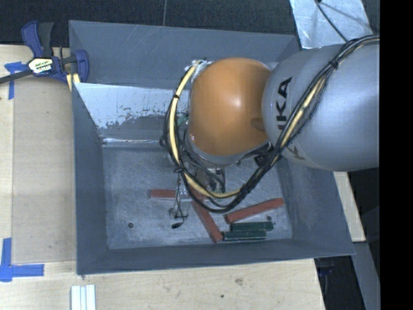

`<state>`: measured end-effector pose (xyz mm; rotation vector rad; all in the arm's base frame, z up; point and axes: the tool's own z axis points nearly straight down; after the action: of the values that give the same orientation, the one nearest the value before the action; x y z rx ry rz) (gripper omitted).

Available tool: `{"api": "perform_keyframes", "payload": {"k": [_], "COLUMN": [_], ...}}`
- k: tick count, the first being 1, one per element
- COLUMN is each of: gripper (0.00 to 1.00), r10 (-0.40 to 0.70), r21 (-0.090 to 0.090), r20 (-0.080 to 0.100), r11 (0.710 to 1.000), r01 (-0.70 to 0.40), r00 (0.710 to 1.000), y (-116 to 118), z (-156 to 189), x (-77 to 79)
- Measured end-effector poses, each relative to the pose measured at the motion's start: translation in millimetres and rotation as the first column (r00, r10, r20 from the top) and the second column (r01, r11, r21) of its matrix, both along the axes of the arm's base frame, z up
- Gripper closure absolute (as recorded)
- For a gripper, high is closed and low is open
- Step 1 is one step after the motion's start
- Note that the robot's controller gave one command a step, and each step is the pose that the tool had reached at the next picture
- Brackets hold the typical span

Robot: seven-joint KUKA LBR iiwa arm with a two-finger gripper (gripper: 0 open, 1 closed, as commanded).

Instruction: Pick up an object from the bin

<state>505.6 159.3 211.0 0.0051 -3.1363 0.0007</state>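
Your claw (177, 218) stands just left of a reddish-brown stick (208, 225), whose long axis slants away down-right; whether the claw is open, you cannot tell.

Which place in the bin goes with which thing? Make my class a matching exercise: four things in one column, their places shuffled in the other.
Things:
1. dark green bar
2. long red-brown strip
3. short red-brown strip
4. small dark speck

Places:
A. alone, at the left of the bin
B. level, just left of the gripper
C. at the bin's front right
D. slanted, just behind the dark green bar

Pairs: 1-C, 2-D, 3-B, 4-A.
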Motion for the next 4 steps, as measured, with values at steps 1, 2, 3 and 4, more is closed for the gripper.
{"api": "perform_keyframes", "payload": {"k": [1, 2, 3, 4], "gripper": [0.0, 0.0, 1.0, 1.0], "r10": [0.19, 0.271, 0.27, 0.33], "r21": [0.0, -0.001, 0.001, -0.001], "r20": [0.0, 0.003, 0.004, 0.001], "r11": [0.982, 0.963, 0.963, 0.944], "r01": [-0.19, -0.271, -0.27, -0.33], "r00": [0.982, 0.963, 0.963, 0.944], "y": [7.0, -53.5, -52.5, -90.4], "z": [-141.0, -140.8, -140.3, -110.1], "x": [23.4, 36.5, 36.8, 14.8]}}
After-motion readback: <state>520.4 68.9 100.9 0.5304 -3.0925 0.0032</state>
